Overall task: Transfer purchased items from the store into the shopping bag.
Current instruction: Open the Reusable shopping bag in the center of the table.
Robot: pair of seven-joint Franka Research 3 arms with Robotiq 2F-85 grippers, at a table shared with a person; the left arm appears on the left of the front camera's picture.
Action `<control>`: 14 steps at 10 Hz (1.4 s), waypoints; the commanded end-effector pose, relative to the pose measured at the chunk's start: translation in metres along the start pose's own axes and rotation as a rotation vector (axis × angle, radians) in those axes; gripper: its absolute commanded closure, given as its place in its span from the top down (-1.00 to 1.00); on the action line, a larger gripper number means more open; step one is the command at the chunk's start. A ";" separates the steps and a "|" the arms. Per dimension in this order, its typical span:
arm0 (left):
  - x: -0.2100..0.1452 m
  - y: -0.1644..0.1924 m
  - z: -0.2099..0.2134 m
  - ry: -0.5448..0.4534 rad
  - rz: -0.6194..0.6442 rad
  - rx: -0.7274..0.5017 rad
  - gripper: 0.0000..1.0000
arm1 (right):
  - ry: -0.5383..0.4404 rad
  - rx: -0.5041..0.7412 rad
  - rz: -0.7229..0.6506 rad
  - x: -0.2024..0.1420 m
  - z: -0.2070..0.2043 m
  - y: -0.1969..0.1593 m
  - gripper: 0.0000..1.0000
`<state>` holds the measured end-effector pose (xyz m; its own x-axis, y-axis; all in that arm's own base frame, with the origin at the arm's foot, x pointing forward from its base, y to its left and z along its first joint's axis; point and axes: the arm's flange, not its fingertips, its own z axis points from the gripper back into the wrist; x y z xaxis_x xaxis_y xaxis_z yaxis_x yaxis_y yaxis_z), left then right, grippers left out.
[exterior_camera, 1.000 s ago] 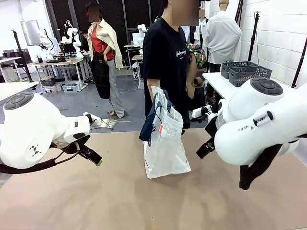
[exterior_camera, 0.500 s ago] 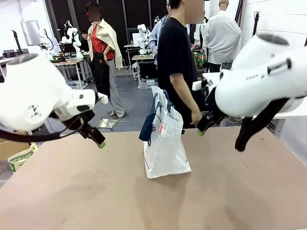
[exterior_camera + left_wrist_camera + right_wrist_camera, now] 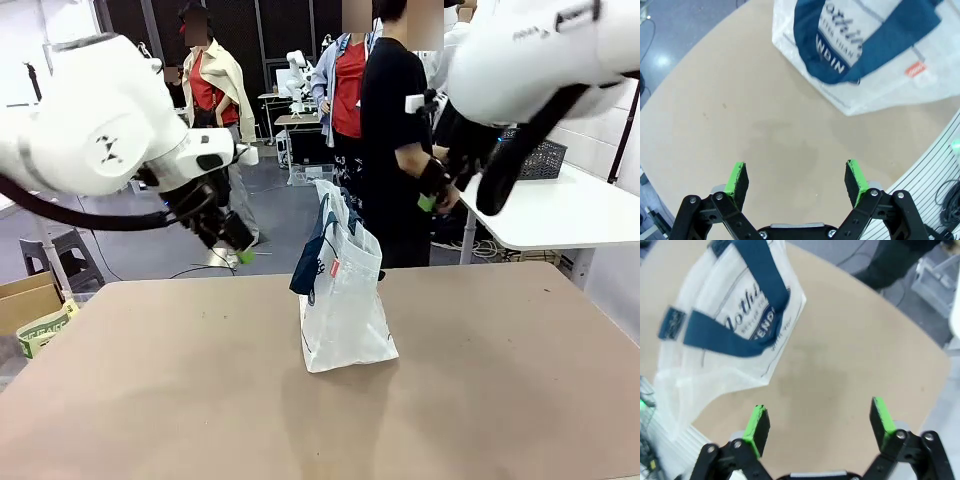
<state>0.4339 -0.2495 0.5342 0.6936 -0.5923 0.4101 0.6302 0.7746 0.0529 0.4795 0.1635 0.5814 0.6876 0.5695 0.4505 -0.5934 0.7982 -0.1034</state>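
While both arms hang in the air over the far part of the table [image 3: 150, 400], the shopping bag [image 3: 345, 300] stands upright on it, near the middle and a bit toward the far edge. Bag is translucent white, with navy strap handles [image 3: 312, 255] flopped over its left side and a small red tag [image 3: 335, 268] on the front. What is inside it cannot be made out.

Left gripper [image 3: 796, 176]: fingers spread wide, nothing between the green pads [image 3: 737, 176], bare tabletop below them. In the front view it hangs to the left of the bag, well apart from it and level with the bag's upper part. Its wrist view has the bag at the far end of the picture, with a navy strap lying across the dark lettering.

Right gripper [image 3: 821, 419]: also spread wide and empty, bare table under it. In the front view it hangs up and to the right of the bag, not touching it, just in front of a person in a black shirt [image 3: 390, 110] standing at the far side.

Beyond the table on the right is a white side table [image 3: 560, 215] with a dark grey mesh basket [image 3: 545, 158] on it. Cardboard box [image 3: 25, 305] on the floor at the left.
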 end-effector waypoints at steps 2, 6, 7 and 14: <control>0.000 0.000 0.000 0.000 0.000 0.000 1.00 | 0.000 0.000 0.000 0.000 0.000 0.000 1.00; 0.037 -0.007 -0.001 -0.016 0.176 -0.088 1.00 | -0.044 -0.025 -0.048 0.040 -0.002 0.004 1.00; 0.051 -0.012 0.006 -0.023 0.198 -0.096 1.00 | -0.047 -0.027 -0.082 0.060 0.003 0.006 1.00; 0.066 -0.027 0.013 -0.036 0.211 -0.106 1.00 | -0.061 0.011 -0.068 0.084 0.003 0.012 1.00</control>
<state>0.4588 -0.3104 0.5734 0.8030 -0.4054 0.4369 0.5061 0.8509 -0.1407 0.5361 0.2241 0.6264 0.6987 0.5091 0.5026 -0.5577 0.8277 -0.0631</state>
